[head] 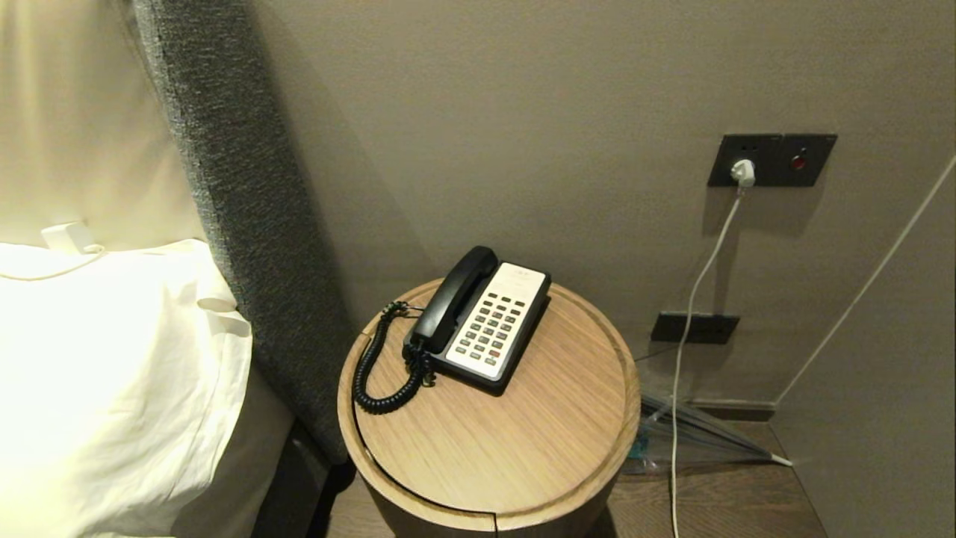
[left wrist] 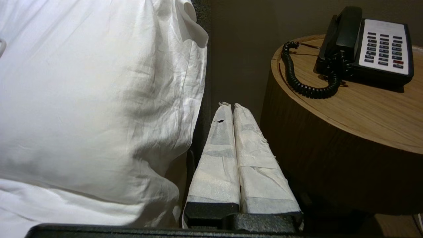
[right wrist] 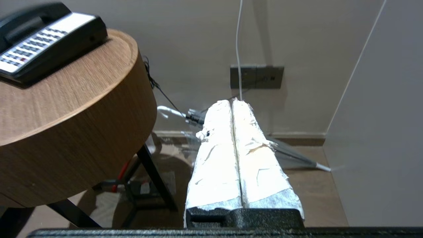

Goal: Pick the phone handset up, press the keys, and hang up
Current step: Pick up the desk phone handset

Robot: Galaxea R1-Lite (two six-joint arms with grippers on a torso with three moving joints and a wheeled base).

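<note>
1. The long, curved, glossy black plastic phone handset (head: 454, 299) lies in its cradle along one side of the black-and-white phone base (head: 499, 325), on the round light-wood surface (head: 523, 448). Its black coiled cord (head: 377, 366) loops out toward the bed.
2. Left tool (left wrist: 230, 106): cloth-wrapped fingers pressed together, holding nothing, low in the gap between the white pillow (left wrist: 99, 99) and the surface's side. Right tool (right wrist: 232, 102): likewise pressed together and empty, low on the opposite side of the surface, aimed toward the dark wall socket (right wrist: 257, 77).
3. Step in hand, by my reading: nothing begun; the approach to the handset comes first.
4. To do it well: spread the fingers before descending, take the handset across its slim middle, lift straight up off the cradle, and leave slack in the cord so the base is not dragged.
5. Head view alone shows the keypad (head: 493, 321) from high above, at an angle, but neither arm. The wrist views alone show both tools, and the surface's dark legs (right wrist: 155, 178).
</note>
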